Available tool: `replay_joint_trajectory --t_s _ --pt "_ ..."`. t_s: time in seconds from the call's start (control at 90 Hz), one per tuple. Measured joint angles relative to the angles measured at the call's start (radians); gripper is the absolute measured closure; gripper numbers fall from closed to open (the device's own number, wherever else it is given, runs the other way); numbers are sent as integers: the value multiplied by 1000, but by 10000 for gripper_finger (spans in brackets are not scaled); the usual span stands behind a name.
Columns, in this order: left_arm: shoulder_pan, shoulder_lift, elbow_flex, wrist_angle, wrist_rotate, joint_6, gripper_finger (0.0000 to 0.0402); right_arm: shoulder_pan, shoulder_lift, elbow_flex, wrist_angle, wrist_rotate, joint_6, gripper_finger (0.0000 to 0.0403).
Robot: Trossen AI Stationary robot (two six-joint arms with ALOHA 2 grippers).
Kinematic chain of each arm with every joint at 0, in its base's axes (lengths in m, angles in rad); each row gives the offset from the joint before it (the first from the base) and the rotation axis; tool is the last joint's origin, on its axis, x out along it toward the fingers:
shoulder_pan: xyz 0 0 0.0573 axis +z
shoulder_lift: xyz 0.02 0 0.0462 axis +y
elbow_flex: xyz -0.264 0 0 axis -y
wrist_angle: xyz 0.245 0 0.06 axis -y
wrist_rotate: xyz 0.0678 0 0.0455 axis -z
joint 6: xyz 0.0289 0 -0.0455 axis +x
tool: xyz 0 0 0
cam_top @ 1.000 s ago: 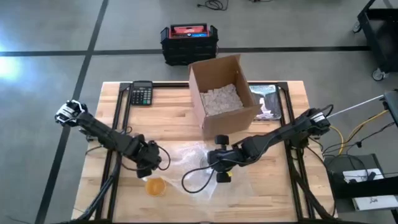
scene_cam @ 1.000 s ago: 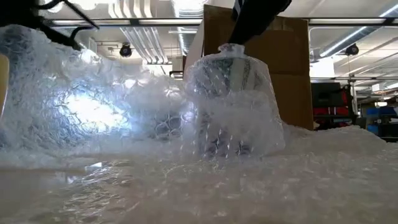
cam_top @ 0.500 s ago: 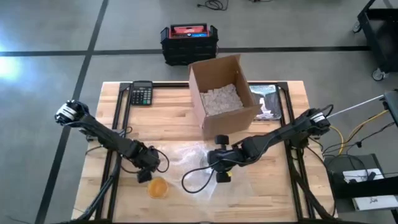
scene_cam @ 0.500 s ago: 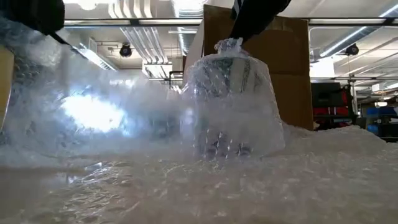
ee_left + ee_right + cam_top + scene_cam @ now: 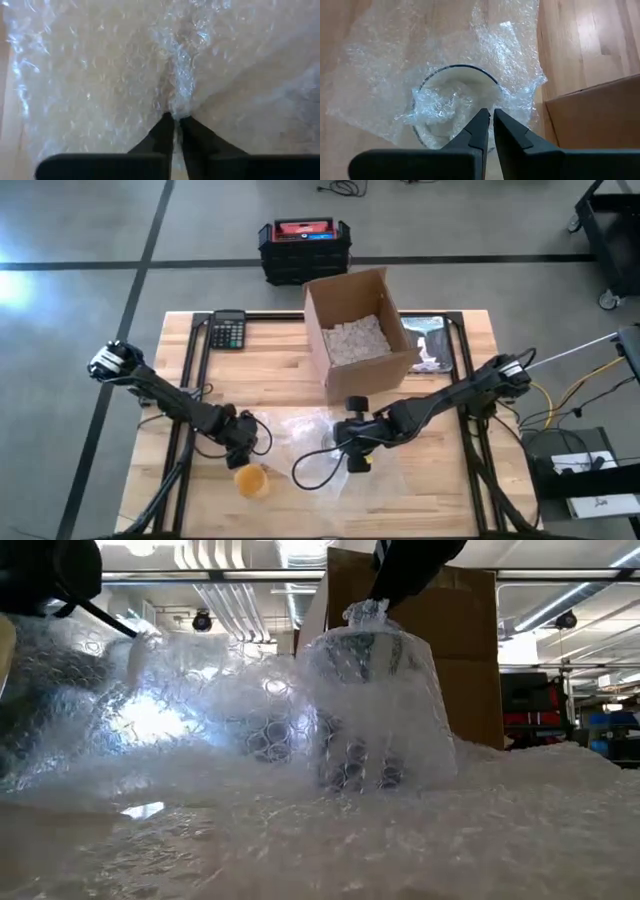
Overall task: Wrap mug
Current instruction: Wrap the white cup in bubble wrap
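I see the mug (image 5: 372, 710) upright under bubble wrap (image 5: 380, 65) in front of the cardboard box (image 5: 357, 330), right gripper (image 5: 490, 116) clenched above its rim, left gripper (image 5: 175, 121) pinching a wrap fold, tape roll (image 5: 251, 479) nearby

We see the high view evenly and brightly lit, the wooden table (image 5: 270, 370) pale and almost shadowless — only a soft dark patch beside the cardboard box (image 5: 358, 328). The low view is backlit: ceiling lights (image 5: 300, 552) glare behind, and a white hot spot burns through the bubble wrap (image 5: 150, 720), whose near folds lie soft and out of focus. In the left wrist view the wrap glints in small specks. The right wrist view is clear, with window light streaking the wood.
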Motion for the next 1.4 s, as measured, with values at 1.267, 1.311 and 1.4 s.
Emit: replay_joint_trajectory --t_s 1.267,1.311,1.4 --pt "168 273 477 724 -259 568 402 20 -97 101 -248 -10 77 389" --pt "173 299 482 722 -245 566 402 24 -97 99 -224 -10 72 389" --pt "177 344 498 726 -232 566 402 25 -86 76 -164 -13 64 389"
